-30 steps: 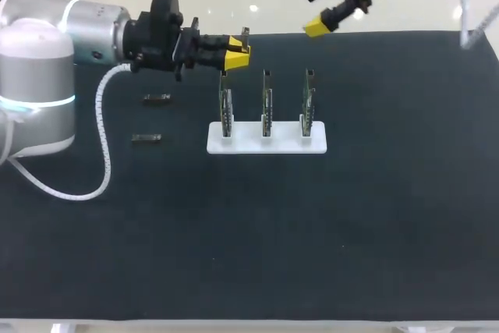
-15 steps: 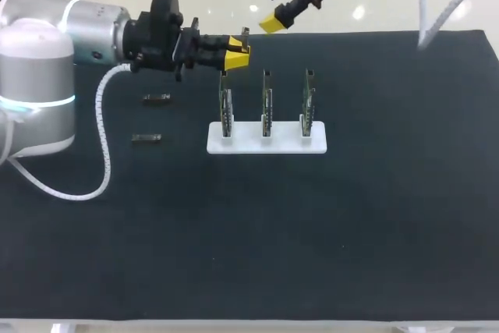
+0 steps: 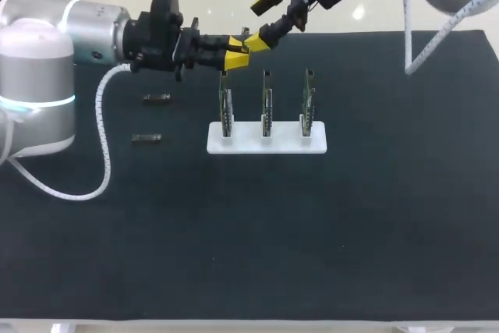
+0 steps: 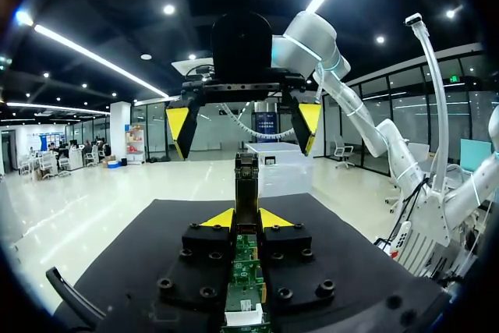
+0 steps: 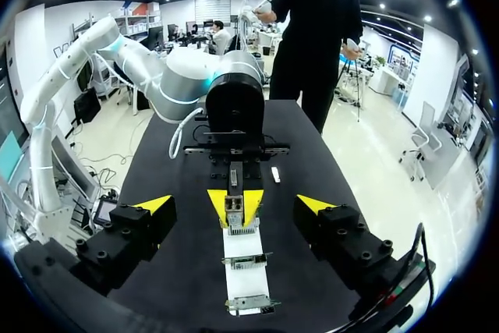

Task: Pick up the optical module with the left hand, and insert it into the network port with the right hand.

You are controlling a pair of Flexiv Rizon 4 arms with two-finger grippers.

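Observation:
My left gripper [image 3: 238, 48] is shut on the optical module [image 3: 244, 34], which it holds in the air above the left circuit board [image 3: 226, 103]. In the left wrist view the module [image 4: 247, 185] sticks out ahead of the left gripper [image 4: 245, 218]. My right gripper [image 3: 257, 23] comes in from the far right and stands open, facing the module with one finger on either side of its free end. In the right wrist view the right gripper [image 5: 234, 207] is spread wide around the left gripper's yellow tips and the module [image 5: 234, 207]. The fingers are apart from the module.
A white holder [image 3: 267, 144] carries three upright circuit boards with network ports, the middle board [image 3: 267, 103] and right board [image 3: 309, 99] beside the left one. Two spare modules [image 3: 157, 98] [image 3: 146, 138] lie on the black mat to the left of it.
My right gripper has come down and leftward from the far right, ending open around the module's free end. The left arm and its module have stayed still.

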